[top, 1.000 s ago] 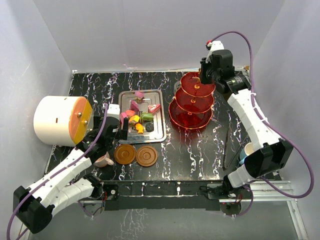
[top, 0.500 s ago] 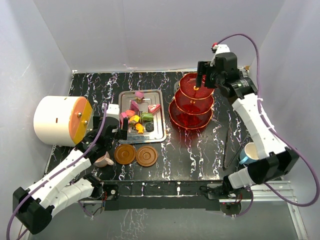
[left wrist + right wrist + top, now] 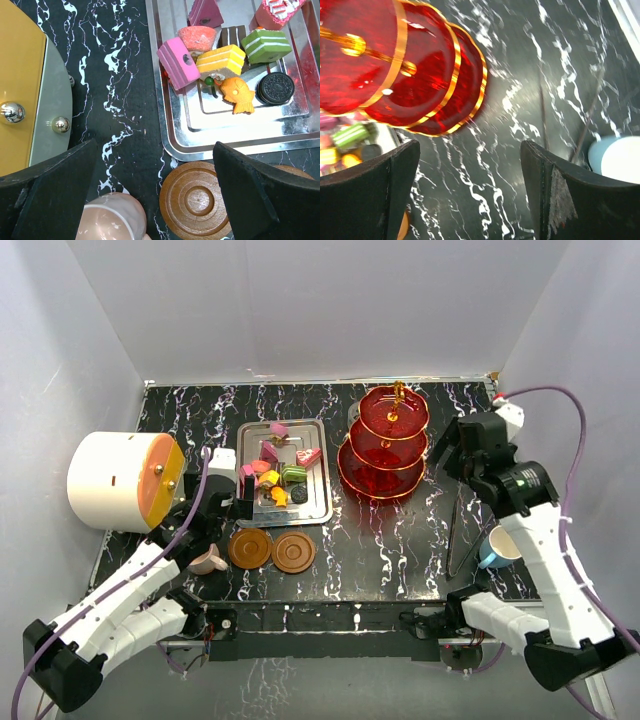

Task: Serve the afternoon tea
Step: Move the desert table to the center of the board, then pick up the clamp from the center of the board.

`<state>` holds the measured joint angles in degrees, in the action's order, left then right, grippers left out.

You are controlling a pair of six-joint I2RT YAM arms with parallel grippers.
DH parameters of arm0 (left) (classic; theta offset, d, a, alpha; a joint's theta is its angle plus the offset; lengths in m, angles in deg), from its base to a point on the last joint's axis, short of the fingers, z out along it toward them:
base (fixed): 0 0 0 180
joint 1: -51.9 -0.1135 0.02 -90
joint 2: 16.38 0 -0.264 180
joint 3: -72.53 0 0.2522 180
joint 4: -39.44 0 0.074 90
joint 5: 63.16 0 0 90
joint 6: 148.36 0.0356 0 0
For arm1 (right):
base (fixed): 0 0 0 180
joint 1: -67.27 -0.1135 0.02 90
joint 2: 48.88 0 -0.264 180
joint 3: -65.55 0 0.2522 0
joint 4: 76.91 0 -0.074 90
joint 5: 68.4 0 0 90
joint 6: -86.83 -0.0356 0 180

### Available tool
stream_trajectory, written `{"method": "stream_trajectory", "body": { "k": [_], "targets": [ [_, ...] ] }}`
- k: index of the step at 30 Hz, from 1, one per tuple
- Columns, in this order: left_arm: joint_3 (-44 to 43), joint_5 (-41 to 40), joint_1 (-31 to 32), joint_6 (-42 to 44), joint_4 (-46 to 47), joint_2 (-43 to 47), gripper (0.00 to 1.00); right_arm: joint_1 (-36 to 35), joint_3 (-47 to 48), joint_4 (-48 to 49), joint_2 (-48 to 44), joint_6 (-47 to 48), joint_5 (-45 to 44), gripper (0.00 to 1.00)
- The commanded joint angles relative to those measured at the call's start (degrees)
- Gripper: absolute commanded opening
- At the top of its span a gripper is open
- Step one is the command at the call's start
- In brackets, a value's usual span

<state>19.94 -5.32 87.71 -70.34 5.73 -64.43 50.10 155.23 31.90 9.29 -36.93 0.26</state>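
Left gripper (image 3: 155, 150) and right gripper (image 3: 470, 145) both gaped wide, empty. The 3-tier stand (image 3: 385, 445) stood just right of the tray (image 3: 318, 508) of sweets (image 3: 280, 475), 2 saucers (image 3: 250, 548) and pink cup (image 3: 208, 562) nearer the arms, blue cup (image 3: 497, 547) far right.

Sweets (image 3: 278, 472) on tray (image 3: 314, 504) beside red stand (image 3: 384, 462)

Black white-veined marble table (image 3: 400, 540); plain white walls (image 3: 300, 300).
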Motion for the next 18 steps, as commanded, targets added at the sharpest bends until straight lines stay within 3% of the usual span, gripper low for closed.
{"method": "stream_trajectory", "body": {
  "k": [1, 3, 7, 15, 18],
  "targets": [
    [-0.7, -0.4, 0.0, -0.1, -0.2, 1.2, 0.99, 0.3, -5.7, -7.4, 2.8, -11.9, -5.7, 0.75],
    [-0.8, -0.8, 0.0, -0.4, -0.3, 1.3, 0.99, 1.1, -9.8, -4.9, 3.1, -13.1, -4.7, 0.69],
    [-0.6, -0.9, 0.0, -0.2, -0.2, 1.7, 0.99, 4.5, -18.2, 3.4, 5.8, -11.6, 3.5, 0.69],
    [-0.4, -1.2, 0.0, 0.1, 0.1, 1.9, 0.99, 11.1, -27.0, 13.7, 12.5, -12.2, -1.9, 0.65],
    [-0.3, -1.2, 0.0, 0.1, -0.1, 1.9, 0.99, 14.2, -24.4, 12.9, 15.5, -10.1, 2.8, 0.69]
  ]
}}
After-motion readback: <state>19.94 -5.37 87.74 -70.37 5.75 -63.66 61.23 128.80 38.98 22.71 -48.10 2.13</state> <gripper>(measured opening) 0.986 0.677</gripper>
